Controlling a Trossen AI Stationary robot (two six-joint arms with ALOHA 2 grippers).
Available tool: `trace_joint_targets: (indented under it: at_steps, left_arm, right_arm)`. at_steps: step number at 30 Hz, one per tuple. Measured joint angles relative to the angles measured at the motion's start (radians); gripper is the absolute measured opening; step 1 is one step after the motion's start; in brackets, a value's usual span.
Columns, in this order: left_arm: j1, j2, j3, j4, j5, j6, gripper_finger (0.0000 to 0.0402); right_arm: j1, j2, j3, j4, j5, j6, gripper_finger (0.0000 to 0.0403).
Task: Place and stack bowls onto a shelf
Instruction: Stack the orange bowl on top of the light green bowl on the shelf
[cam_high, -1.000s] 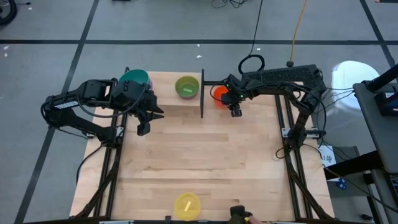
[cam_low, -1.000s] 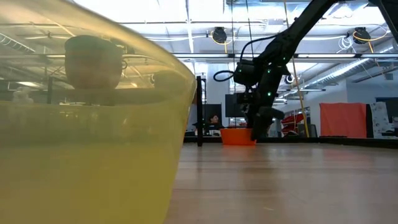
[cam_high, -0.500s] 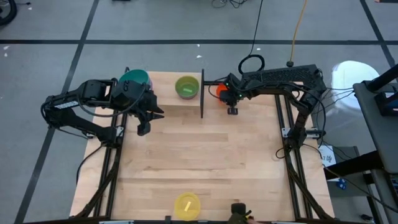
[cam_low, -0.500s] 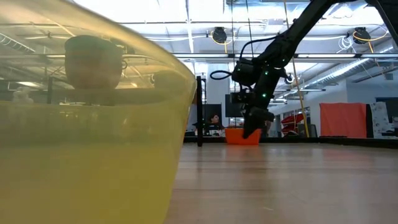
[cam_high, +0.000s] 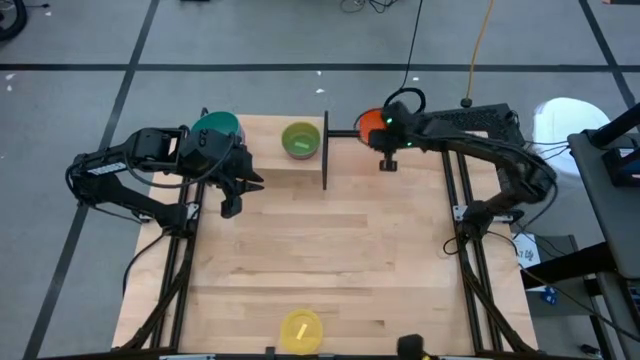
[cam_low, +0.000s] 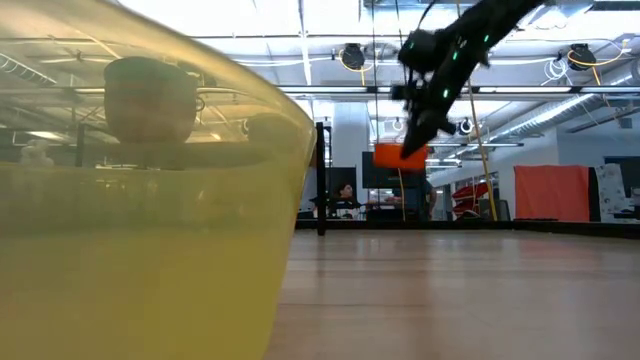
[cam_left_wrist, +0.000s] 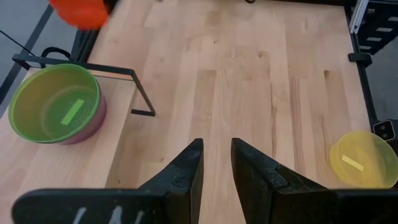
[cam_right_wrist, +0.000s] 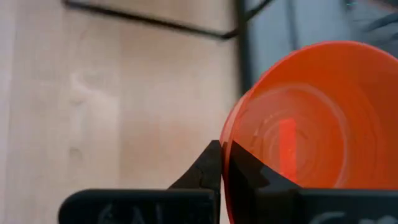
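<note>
The orange bowl (cam_low: 400, 155) hung clear above the table's far edge, beside the shelf's black upright (cam_high: 325, 150), pinched by its rim in our right gripper (cam_right_wrist: 225, 163), jaws closed on it. We judged that thin rim-hold might slip, or the bowl might clip the upright. Our left gripper (cam_left_wrist: 216, 163) waited, partly open and empty.

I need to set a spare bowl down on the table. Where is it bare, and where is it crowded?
Bare: the wide middle of the table, between the shelf and the yellow bowl. Crowded: the far edge, with the green bowl, teal bowl, the left end effector, and the orange bowl lifted in the right end effector.
</note>
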Motion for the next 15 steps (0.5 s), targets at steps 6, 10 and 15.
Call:
trace_joint_targets:
  at_steps: [6,10,15]
  left_arm:
    - [0.000,0.000,0.000,0.000,0.000,0.004,0.0088]
    - [0.000,0.000,0.000,0.000,0.000,0.005,0.0088]
    - [0.000,0.000,0.000,0.000,0.000,0.005,0.0088]
  right_arm:
    - [0.005,-0.101,0.189,-0.162,0.013,0.012,0.0001]
    - [0.037,-0.079,0.362,-0.255,0.011,0.010,0.0000]
    - [0.105,0.018,0.582,-0.323,0.007,0.010,0.0000]
